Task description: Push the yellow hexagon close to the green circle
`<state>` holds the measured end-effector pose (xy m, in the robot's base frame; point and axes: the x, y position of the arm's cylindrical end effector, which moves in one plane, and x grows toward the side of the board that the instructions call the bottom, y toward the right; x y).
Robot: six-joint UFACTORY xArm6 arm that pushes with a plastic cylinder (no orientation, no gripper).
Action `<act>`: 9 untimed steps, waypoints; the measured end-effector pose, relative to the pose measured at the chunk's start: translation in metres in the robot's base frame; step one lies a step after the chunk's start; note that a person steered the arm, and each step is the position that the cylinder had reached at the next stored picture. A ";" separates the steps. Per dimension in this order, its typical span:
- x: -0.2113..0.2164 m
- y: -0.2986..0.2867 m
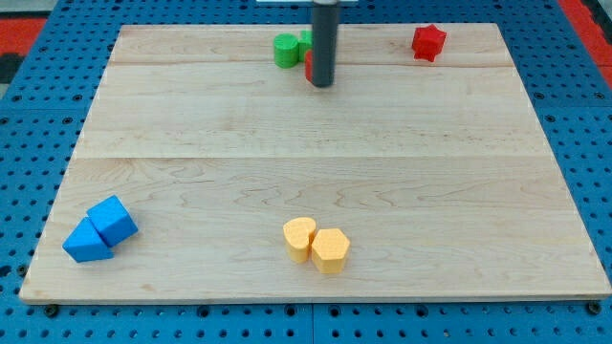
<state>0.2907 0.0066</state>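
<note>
Wooden table [316, 153] on blue pegboard. Yellow hexagon [330, 250] at 6 o'clock, well apart from end effector tip [323, 84]. Green circle [286, 51] at tip's 10 o'clock; end effector is a bare rod, holding nothing.

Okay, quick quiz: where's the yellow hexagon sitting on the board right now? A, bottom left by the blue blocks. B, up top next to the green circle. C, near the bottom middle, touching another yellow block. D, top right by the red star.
C: the yellow hexagon sits near the view's bottom middle against another yellow block, far from the green circle and my tip.
</note>
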 end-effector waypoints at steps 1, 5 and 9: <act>-0.012 0.003; 0.184 0.126; 0.269 -0.016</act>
<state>0.5594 -0.0092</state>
